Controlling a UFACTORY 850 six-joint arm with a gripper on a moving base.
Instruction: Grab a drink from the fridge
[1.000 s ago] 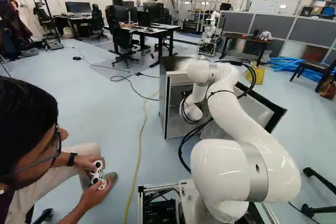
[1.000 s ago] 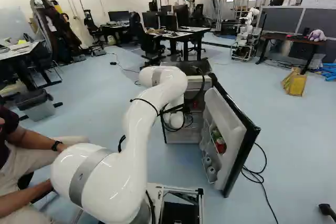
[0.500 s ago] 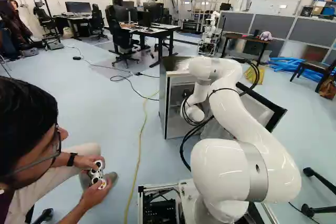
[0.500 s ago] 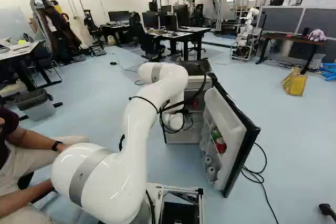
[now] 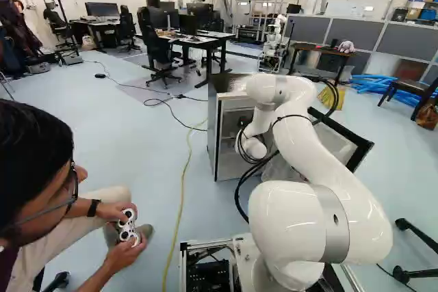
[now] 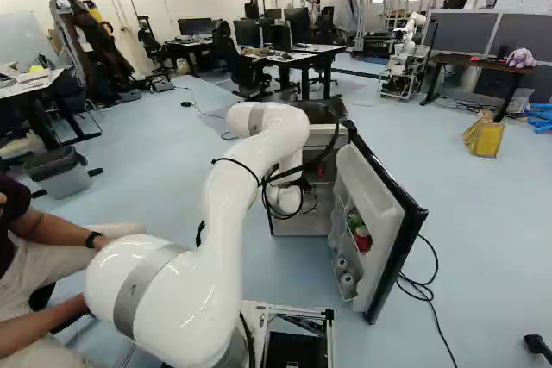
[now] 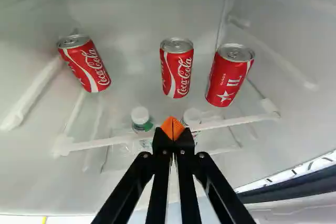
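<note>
Pincer (image 7: 172, 128) closed, empty | middle red can (image 7: 177, 67) ahead, inside fridge (image 5: 213, 121), just right of centre in left base view | probably full, heavyish, slick, thin-walled: open, clasp mid-body gently

- Cans (image 7: 177, 74), at ten, twelve and between one and two o'clock from the pincer (image 7: 172, 129): glossy painted metal, the lids bare and silvery.
- Caps (image 7: 140, 115), near eleven and one o'clock: smooth white plastic on clear bottles (image 7: 144, 127).
- Fridge lining (image 7: 121, 6): smooth pale plastic, softly shiny.
- Shelf (image 7: 205, 140): see-through, glass or plastic, I can't tell.
- Pincer: matt black, with dull orange pads (image 7: 167, 125).
- Arm (image 5: 342, 176): glossy white shell, satin grey band (image 5: 335, 223).
- Floor (image 5: 123, 141): smooth, faintly shiny.
</note>
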